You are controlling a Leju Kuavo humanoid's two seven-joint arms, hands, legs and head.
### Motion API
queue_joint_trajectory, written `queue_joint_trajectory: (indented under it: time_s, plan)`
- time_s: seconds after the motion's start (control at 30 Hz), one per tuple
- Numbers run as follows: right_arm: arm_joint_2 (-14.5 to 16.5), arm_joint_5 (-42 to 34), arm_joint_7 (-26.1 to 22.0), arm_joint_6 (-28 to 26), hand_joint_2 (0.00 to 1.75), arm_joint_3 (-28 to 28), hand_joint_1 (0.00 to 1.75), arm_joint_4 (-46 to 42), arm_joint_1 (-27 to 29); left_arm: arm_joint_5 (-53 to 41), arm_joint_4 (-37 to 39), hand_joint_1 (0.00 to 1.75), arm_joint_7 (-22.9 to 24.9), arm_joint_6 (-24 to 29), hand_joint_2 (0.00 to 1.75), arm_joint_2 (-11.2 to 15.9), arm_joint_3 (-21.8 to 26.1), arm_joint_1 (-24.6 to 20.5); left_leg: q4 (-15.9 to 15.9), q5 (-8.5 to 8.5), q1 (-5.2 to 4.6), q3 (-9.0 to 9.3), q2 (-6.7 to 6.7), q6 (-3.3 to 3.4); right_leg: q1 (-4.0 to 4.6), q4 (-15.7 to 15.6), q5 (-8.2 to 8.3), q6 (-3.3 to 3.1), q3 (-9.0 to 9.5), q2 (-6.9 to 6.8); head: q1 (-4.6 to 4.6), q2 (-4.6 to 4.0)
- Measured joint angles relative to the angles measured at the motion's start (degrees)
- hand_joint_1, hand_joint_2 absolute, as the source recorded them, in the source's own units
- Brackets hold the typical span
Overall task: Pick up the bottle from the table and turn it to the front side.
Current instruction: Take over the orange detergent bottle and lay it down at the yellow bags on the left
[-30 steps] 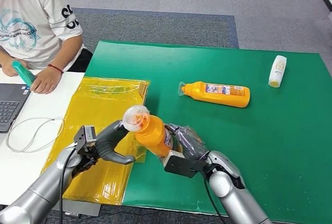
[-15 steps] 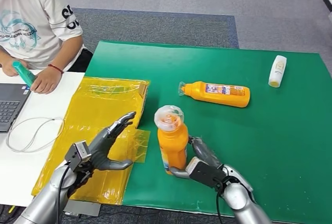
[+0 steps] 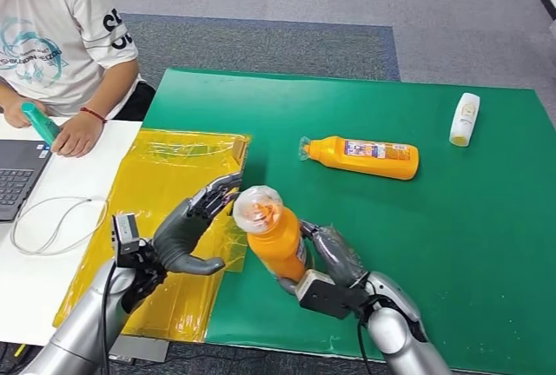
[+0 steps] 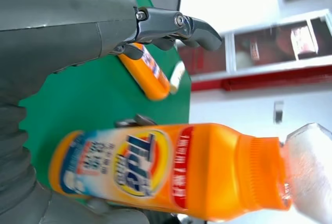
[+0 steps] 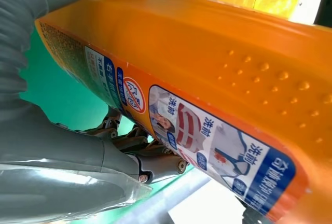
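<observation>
Left wrist view: orange bottle [image 4: 164,169] label reads blurred "PIL".

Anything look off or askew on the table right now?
The held orange bottle leans left in the right hand, cap toward the open left hand. No spill shows.

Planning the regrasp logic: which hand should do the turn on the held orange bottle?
Right. The right hand already grips the orange bottle by its lower body, lifted and tilted over the green mat. The left hand holds nothing, fingers spread beside the cap, so it could only assist.
</observation>
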Motion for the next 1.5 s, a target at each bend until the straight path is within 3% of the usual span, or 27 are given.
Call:
queue_joint_trajectory:
  time_s: [0.5, 1.1, 1.5]
  plan:
    - [0.97, 9.25, 1.68, -7.06, 1.75, 4.14, 1.75, -0.06, -2.43, 4.83, 7.13, 0.00, 3.60, -3.18, 1.75, 0.73, -4.77, -6.19, 0.00, 0.02, 0.00, -0.01, 0.00, -0.02, 0.00, 0.01, 0.00, 0.00, -0.01, 0.00, 0.01, -0.01]
    - [1.21, 11.59, 4.86, -7.36, 1.75, 4.79, 1.75, 0.59, -4.41, 5.92, 10.30, 0.00, 3.37, -3.97, 1.75, 2.28, -7.84, -7.69, 0.00, 0.03, 0.00, -0.01, 0.00, -0.02, 0.00, 0.01, 0.00, 0.00, -0.01, 0.00, 0.00, 0.00]
    - [1.56, 11.33, 6.96, -5.95, 1.75, 5.63, 1.75, 4.06, -5.55, -2.32, 8.34, 0.00, 2.61, 4.64, 1.75, -0.37, -8.74, -8.86, 0.00, 0.05, 0.00, -0.01, -0.01, -0.02, -0.01, 0.01, 0.03, 0.03, 0.00, -0.01, 0.01, 0.00]
